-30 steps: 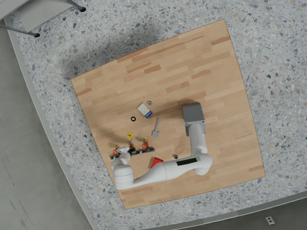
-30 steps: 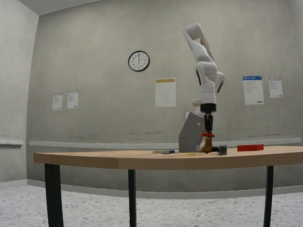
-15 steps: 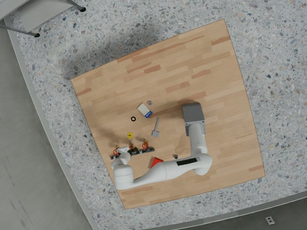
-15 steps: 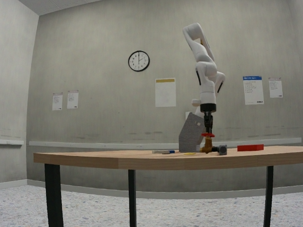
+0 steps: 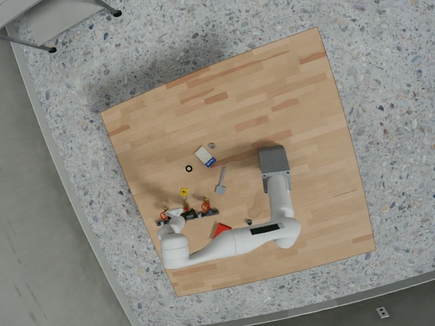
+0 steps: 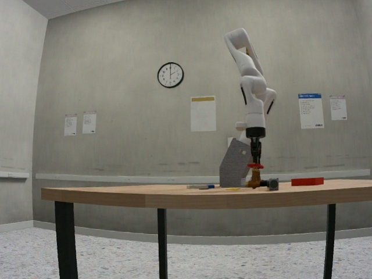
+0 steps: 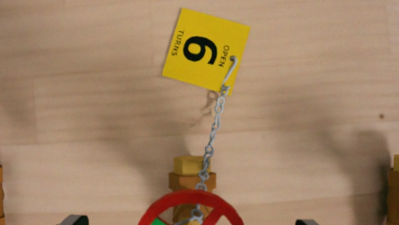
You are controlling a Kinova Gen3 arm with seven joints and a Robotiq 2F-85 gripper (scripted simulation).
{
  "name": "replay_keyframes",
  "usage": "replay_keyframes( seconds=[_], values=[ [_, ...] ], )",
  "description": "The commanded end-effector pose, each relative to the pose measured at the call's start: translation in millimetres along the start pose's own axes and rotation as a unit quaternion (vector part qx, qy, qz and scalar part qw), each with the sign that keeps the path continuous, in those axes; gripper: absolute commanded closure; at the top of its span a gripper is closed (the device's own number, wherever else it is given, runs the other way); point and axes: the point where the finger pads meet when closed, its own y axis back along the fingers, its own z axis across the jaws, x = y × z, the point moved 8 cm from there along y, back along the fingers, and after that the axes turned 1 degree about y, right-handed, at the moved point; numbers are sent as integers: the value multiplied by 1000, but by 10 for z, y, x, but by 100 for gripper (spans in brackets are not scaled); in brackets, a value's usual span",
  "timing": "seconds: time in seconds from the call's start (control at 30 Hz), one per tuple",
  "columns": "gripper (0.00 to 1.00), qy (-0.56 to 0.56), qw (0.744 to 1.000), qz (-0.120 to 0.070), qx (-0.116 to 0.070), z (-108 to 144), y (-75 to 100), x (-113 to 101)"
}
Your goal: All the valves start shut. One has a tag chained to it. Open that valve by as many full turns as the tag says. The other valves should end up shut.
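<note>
Three brass valves with red handwheels stand in a row on a dark pipe near the table's left front edge. These are the left valve (image 5: 163, 214), the middle valve (image 5: 185, 206) and the right valve (image 5: 205, 204). A yellow tag (image 5: 183, 191) (image 7: 206, 49) reading "OPEN 6 TURNS" hangs by a chain (image 7: 213, 127) from the middle valve (image 7: 192, 177) (image 6: 255, 176). My gripper (image 5: 177, 212) (image 6: 255, 158) (image 7: 189, 221) points straight down over that valve's red handwheel (image 7: 187, 206) (image 6: 255, 165). It is open, with a fingertip on each side of the wheel and clear of it.
A red block (image 5: 221, 228) (image 6: 307, 181) lies right of the valves. A white-and-blue box (image 5: 204, 155), a black ring (image 5: 189, 166), a grey scraper (image 5: 221, 182) and a small nut (image 5: 211, 144) lie behind them. The arm's grey base (image 5: 273, 159) (image 6: 234, 165) stands to the right.
</note>
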Motion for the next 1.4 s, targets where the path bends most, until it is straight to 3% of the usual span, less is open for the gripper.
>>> replay_keyframes(
  seconds=[0.0,0.37,0.83,1.07,1.3,1.37],
  values=[
    [0,-1,1000,0,1,-7,9,2],
    [0,-29,1000,0,1,-7,9,2],
    [0,-153,988,0,1,-7,9,2],
    [0,-276,961,0,1,-7,9,2],
    [0,-427,904,0,1,-7,9,2],
    [0,-427,904,0,1,-7,9,2]
  ],
)
